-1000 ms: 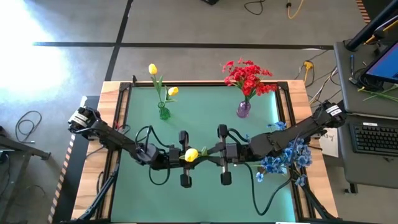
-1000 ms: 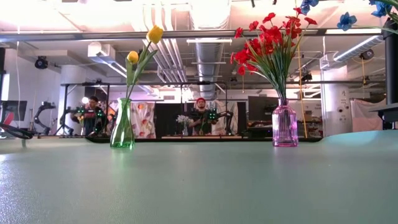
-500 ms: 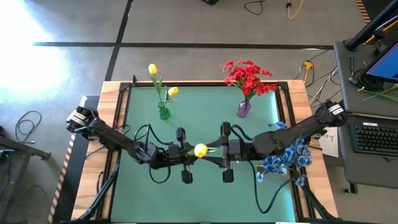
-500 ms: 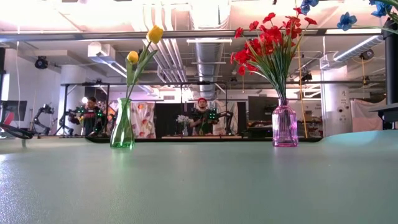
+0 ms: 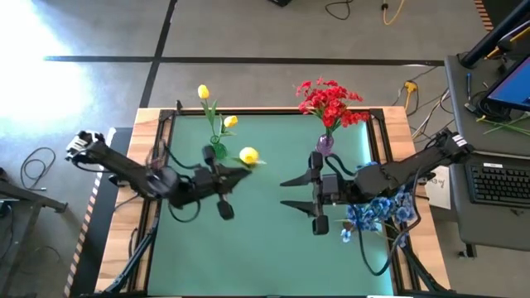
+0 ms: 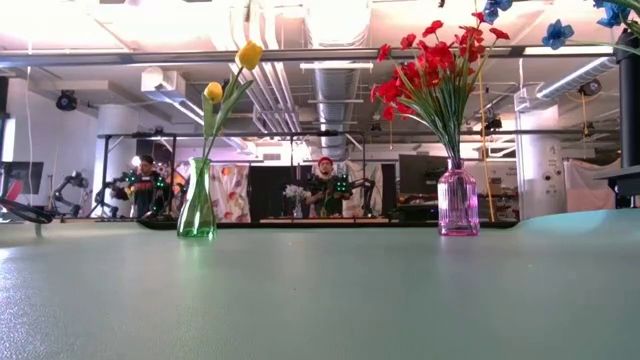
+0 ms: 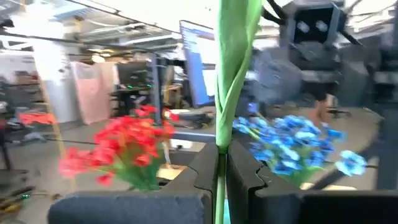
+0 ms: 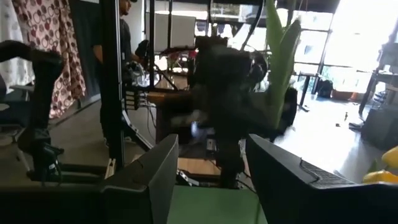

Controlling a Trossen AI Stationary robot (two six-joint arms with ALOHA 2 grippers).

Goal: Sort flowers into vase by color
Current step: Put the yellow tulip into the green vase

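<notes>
With the left gripper (image 5: 234,175), left of frame centre, clamped on the yellow tulip (image 5: 248,155) stem and the right gripper (image 5: 291,192) released and empty, keep the stem vertical and carry it over to the green vase (image 5: 218,151), then lower it in.

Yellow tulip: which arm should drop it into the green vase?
Left. The left gripper is shut on the yellow tulip, high above the table. The right gripper is open and empty.
</notes>
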